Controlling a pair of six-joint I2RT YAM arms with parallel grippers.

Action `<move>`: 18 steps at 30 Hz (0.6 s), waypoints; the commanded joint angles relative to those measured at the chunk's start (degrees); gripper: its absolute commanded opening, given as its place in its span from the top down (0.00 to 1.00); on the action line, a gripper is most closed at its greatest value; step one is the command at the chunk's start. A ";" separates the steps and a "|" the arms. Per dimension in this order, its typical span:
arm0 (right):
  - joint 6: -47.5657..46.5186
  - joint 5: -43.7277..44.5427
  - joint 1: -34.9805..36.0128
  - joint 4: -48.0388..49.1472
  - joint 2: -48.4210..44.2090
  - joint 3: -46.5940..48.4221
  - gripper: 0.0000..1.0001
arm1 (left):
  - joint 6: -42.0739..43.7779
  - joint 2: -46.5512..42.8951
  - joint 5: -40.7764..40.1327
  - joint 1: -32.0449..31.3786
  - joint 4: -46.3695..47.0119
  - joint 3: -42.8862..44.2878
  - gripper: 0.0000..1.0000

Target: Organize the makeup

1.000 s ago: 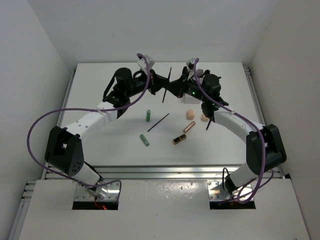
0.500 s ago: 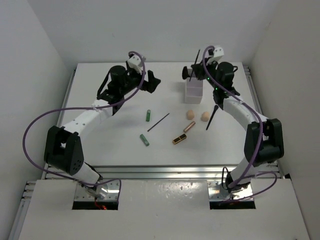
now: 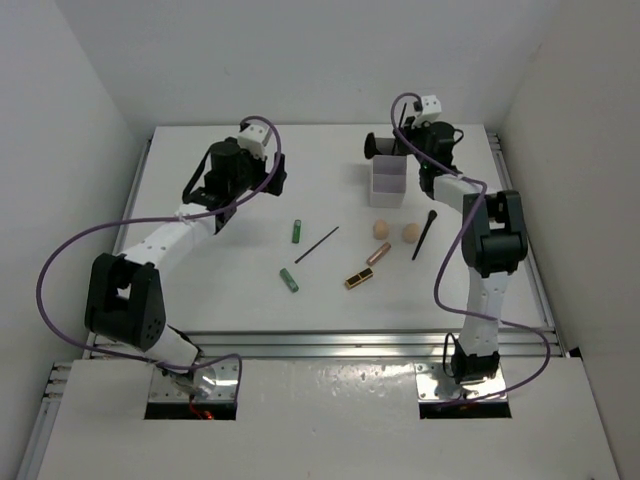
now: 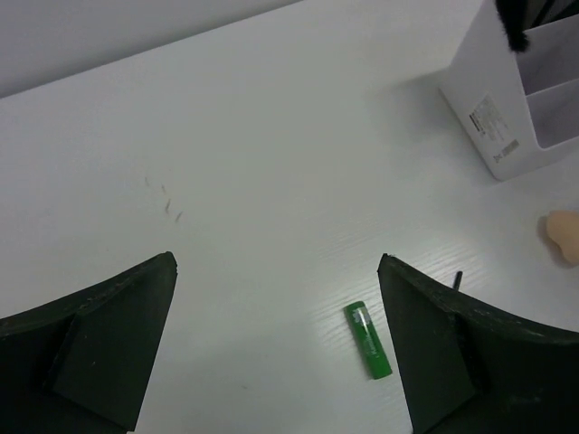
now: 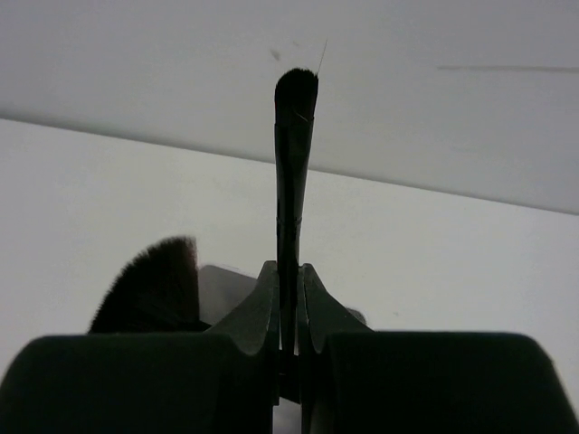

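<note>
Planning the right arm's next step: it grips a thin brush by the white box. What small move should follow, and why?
Probably lower the right gripper so the thin brush slides handle-first into a compartment of the white box. Its jaws are shut on the handle, bristles up, and it hangs right at the box.

Green tube [image 4: 368,340], white box [image 4: 488,108], black brush [image 5: 291,208]

Bright, even overhead light — the white surface [image 3: 220,300] nearly washes out, shadows faint. Left wrist: the box [image 4: 488,127] throws a pale shadow toward 9 o'clock. Right wrist: brush [image 5: 291,199] a dark silhouette — blur at 8 o'clock.
</note>
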 commanded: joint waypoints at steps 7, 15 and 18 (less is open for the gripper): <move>-0.15 -1.93 0.72 13.27 3.84 -0.41 1.00 | 3.48 1.02 2.06 3.15 -0.05 0.86 0.00; 1.69 -1.84 0.72 15.03 -2.12 -6.65 0.62 | 12.09 4.01 10.85 2.54 -2.94 1.73 0.05; 2.83 -2.02 0.72 15.38 -4.93 -8.32 0.51 | 14.21 6.55 12.87 1.22 -7.85 4.63 0.16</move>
